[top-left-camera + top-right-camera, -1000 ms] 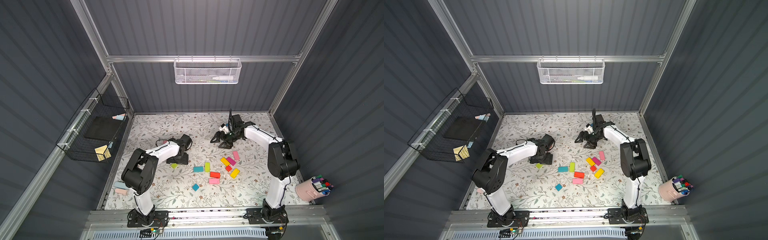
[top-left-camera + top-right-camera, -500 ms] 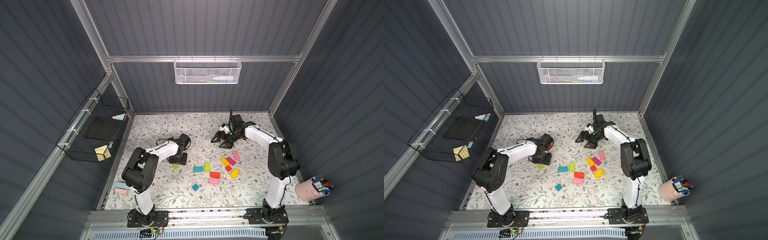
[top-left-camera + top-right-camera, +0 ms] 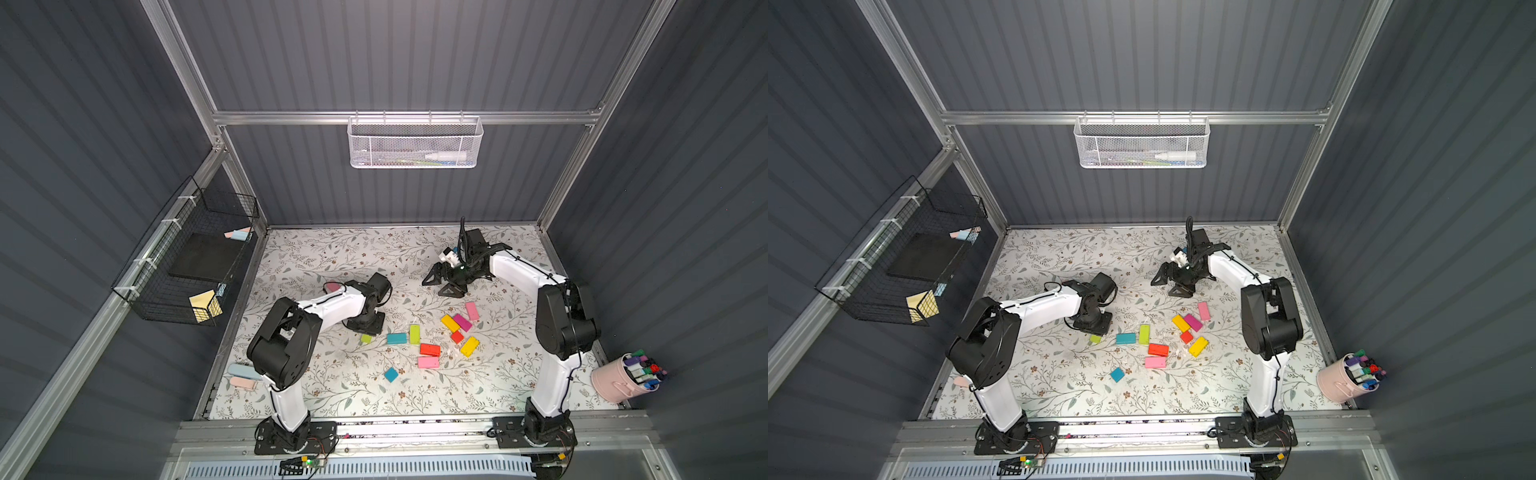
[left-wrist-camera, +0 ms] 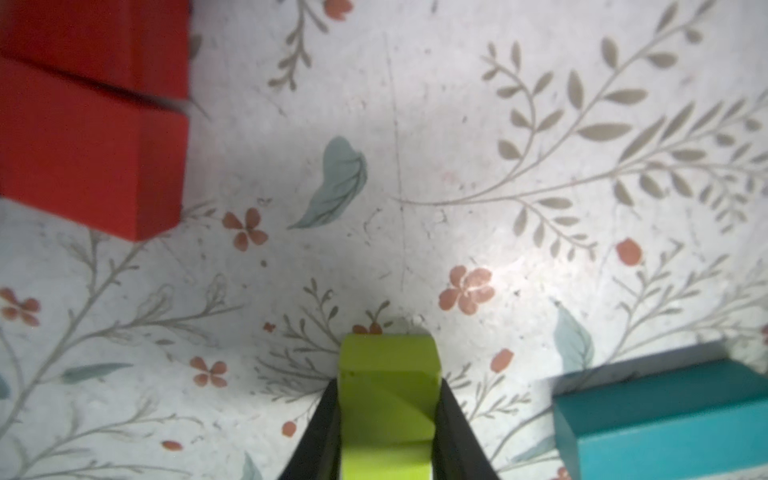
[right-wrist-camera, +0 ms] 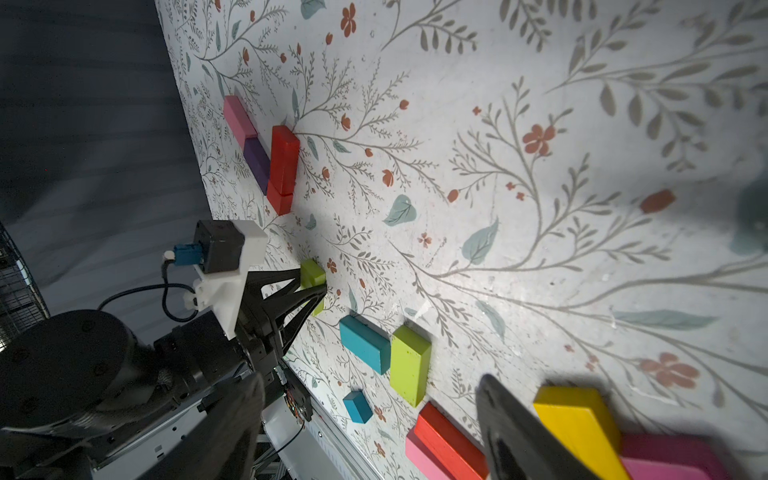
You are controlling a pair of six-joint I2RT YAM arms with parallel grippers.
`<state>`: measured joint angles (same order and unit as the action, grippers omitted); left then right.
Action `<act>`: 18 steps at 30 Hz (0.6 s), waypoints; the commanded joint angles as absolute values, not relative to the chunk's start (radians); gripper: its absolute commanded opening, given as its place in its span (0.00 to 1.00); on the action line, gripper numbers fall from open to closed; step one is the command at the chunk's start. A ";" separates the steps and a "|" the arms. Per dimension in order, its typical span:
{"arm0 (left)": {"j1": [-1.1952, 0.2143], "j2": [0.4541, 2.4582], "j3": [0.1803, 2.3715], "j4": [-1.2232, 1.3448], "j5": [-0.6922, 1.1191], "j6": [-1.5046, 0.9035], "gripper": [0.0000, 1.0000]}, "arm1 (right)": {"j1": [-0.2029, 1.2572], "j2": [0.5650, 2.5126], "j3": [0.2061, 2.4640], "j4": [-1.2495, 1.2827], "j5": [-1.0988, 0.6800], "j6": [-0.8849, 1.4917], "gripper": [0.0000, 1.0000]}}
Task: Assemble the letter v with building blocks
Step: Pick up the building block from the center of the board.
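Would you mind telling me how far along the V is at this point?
Early. Done: a pink block, a purple block and red blocks lie clustered, no V yet. In hand: the left gripper is shut on a small lime block; the right gripper is open, empty. Left: about ten loose blocks lie mid-table.

Pinches a lime block [image 4: 388, 357] between the lowered left gripper [image 4: 388, 388] fingers, holds the right gripper [image 5: 370, 380] aloft, jaws spread wide.
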<state>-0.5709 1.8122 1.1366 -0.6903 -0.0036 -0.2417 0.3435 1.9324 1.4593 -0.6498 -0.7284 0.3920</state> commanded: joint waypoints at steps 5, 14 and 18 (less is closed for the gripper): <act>-0.593 1.810 1.266 -0.674 -0.075 -0.242 0.00 | 0.337 1.919 1.455 -0.663 -0.715 0.388 0.80; -0.595 2.026 1.832 -0.778 -0.265 0.023 0.00 | 0.337 1.955 1.513 -0.670 -0.721 0.401 0.80; -0.565 2.198 1.951 -0.805 -0.391 0.171 0.00 | 0.340 1.973 1.520 -0.652 -0.723 0.424 0.81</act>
<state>-0.5827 2.0624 1.9263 -0.7040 -0.2768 0.0170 0.3420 1.9438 1.4975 -0.6506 -0.7212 0.4046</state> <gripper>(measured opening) 0.328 0.806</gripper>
